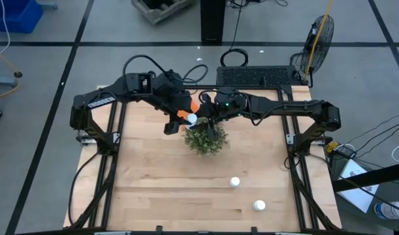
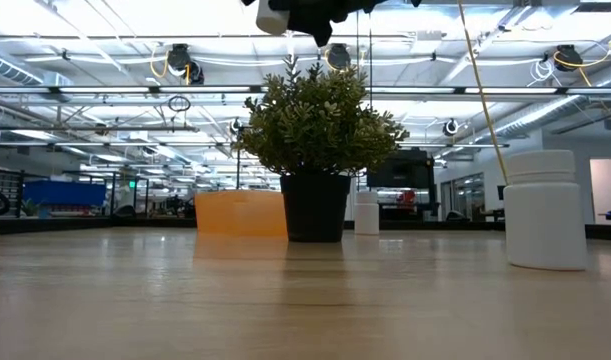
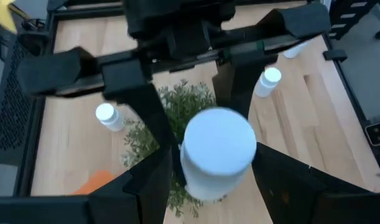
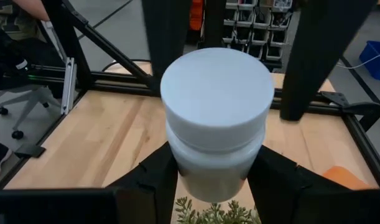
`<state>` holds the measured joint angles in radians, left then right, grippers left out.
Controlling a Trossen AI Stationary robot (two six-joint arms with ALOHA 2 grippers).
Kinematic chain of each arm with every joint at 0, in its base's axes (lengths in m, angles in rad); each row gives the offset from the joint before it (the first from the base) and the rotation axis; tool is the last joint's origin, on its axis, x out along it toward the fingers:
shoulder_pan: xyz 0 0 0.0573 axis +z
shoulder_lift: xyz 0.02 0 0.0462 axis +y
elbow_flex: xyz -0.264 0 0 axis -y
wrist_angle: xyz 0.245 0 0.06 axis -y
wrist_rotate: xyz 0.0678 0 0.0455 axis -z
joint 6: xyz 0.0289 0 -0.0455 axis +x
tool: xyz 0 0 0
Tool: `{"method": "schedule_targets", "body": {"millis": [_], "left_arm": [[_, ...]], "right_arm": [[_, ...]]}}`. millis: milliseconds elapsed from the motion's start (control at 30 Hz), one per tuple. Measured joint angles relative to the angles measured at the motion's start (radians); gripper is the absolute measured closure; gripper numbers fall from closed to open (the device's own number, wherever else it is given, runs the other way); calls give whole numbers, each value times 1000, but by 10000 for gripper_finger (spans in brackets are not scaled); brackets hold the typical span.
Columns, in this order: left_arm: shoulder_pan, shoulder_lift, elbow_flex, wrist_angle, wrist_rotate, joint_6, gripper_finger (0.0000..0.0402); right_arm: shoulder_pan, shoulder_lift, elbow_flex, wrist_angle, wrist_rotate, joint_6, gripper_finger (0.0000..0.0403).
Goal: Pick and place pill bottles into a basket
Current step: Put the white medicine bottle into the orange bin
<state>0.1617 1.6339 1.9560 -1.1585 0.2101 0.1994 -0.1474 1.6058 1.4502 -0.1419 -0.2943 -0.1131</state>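
Note:
One white pill bottle (image 1: 191,119) is up in the air over the green plant (image 1: 206,137), between both grippers. My right gripper (image 4: 211,186) is shut on it and my left gripper is still open around it, coming from opposite sides. The orange basket (image 1: 185,111) stands on the table behind the plant, mostly hidden under my left gripper; it also shows in the low view (image 2: 240,213). Two more bottles (image 1: 235,182) (image 1: 258,205) stand upright on the table near its front right. My left gripper has the bottle's body below the cap (image 3: 191,177) between its two open fingers, slanting down from the table's left. The bottle is upright, cap up, lifted clear above the plant. My right gripper pinches the same bottle's body below the cap (image 4: 185,169) between its two fingers, slanting down from the table's right. The bottle stands upright in the hold, clear of the table.
The potted plant (image 2: 320,150) stands mid-table right under the held bottle. One bottle (image 2: 543,210) is close in the low view and another (image 2: 366,212) stands farther back beside the pot. The metal frame rails (image 1: 114,130) run along both sides.

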Motion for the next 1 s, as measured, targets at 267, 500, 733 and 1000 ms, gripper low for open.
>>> {"method": "schedule_targets", "body": {"millis": [267, 500, 733, 1000], "left_arm": [[-8, 20, -1, 16, 0, -13, 179], [-7, 16, -1, 18, -2, -24, 242], [-6, 16, -1, 24, -5, -18, 242], [17, -19, -1, 53, -36, -26, 242]], "right_arm": [[0, 0, 0, -1, 1, -2, 250], [-1, 0, 0, -5, -1, -1, 245], [-1, -4, 0, -7, 1, -14, 231], [-64, -67, 0, -146, 1, -42, 154]]}}
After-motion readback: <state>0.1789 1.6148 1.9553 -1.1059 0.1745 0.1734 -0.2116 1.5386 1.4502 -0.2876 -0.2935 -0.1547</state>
